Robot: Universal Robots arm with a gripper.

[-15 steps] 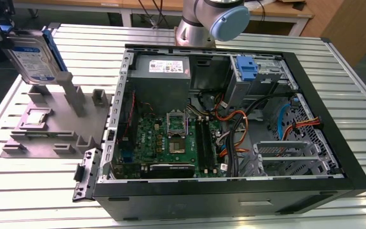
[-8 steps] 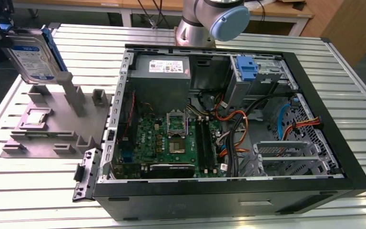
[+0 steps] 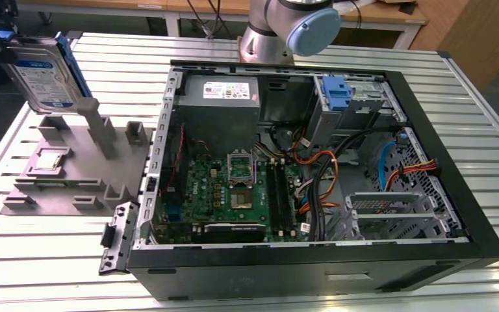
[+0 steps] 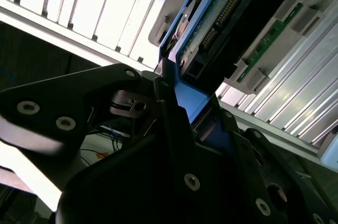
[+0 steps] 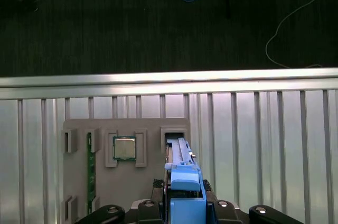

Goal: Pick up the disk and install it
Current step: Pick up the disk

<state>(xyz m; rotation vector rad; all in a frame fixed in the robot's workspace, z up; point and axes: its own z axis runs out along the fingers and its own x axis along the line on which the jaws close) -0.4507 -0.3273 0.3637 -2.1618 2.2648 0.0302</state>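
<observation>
The disk is hanging tilted at the exterior view's far left, over the grey fixture that is sitting on the bench (its labelled face is turning toward that camera). The gripper is pinching the disk by its blue frame. In the first wrist view, the fixture's open slot is showing just past the disk, beside a processor chip. The open computer case is lying to the exterior view's right, well apart from the disk.
</observation>
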